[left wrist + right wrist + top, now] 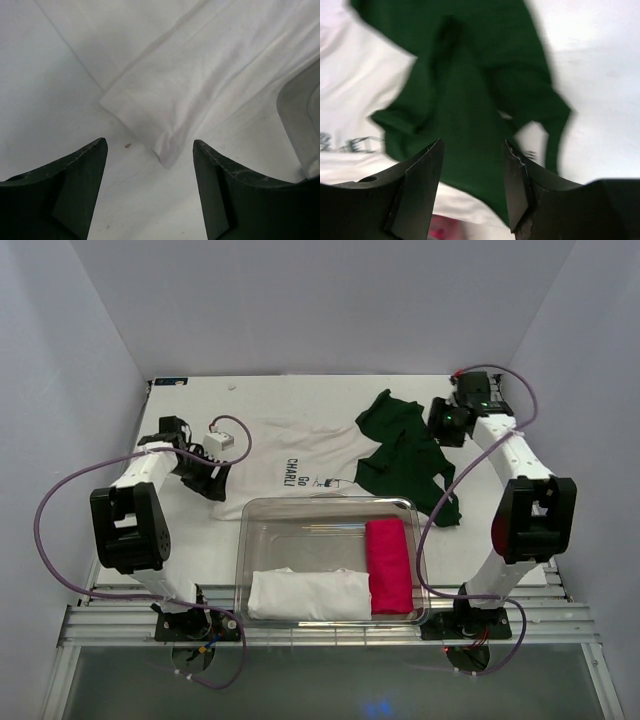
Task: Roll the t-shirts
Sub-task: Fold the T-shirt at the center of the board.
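The white t-shirt (300, 455) lies spread flat across the middle of the bench (260, 400), its near hem touching the far wall of the clear bin (243, 550). The green t-shirt (405, 455) lies crumpled at the right, overlapping the white shirt's right edge. Both are thin, limp cloth: light, easily bunched, with no stiffness to hold a shape, and likely to slide on the smooth bench when pushed. A roll should therefore start from a flattened hem or a folded edge, pinched at two well-separated points so the cloth does not sag between them. The green shirt will probably need spreading first. The left claw (150, 145) stands spread and empty, hovering just above a corner of the white shirt's bottom hem, which is a fair first hold. The right claw (472, 145) is also spread, over the green shirt's middle, with cloth showing beneath the fingers rather than pinched between them; that view is blurred. The lettering (291, 472) on the white shirt reads "GO CHARLI" sideways from above; smaller print beside it is illegible. The bin holds a pink roll (388, 565) and a white roll (308, 595).
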Motion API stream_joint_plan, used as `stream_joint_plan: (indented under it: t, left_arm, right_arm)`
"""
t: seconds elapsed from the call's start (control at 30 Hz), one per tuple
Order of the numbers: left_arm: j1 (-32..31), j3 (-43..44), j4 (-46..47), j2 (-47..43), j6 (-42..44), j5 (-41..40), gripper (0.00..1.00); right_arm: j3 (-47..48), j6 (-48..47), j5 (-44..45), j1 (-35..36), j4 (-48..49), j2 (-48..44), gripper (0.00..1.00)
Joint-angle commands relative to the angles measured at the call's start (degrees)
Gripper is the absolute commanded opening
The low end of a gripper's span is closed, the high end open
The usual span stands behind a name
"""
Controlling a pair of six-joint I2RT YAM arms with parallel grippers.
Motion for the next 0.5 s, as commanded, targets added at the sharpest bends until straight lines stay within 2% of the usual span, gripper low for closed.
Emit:
stream_joint_plan:
  t: [0.0,0.03,0.1,0.23,0.47]
  left_arm:
    - [1.3,3.9,8.8,0.0,-6.5,-1.1,0.79]
    - [1.3,4.6,9.9,1.1,-8.0,-1.8,0.79]
    - [1.3,7.3,11.4,2.2,-9.4,-3.1,0.77]
    - [1.3,9.8,12.2,4.3,-11.0,-3.3,0.76]
    - [1.3,9.4,13.4,5.0,-11.7,-2.7,0.76]
  right_arm:
    - [5.0,1.5,-6.0,7.1,-0.4,6.4,0.55]
    - [5.3,3.0,-10.1,8.0,0.2,7.6,0.55]
    - [5.4,6.3,-12.5,9.2,2.0,10.5,0.56]
    - [9.6,7.7,-14.4,11.1,-0.7,15.6,0.57]
    - [10.1,9.4,-17.1,12.1,0.0,22.0,0.56]
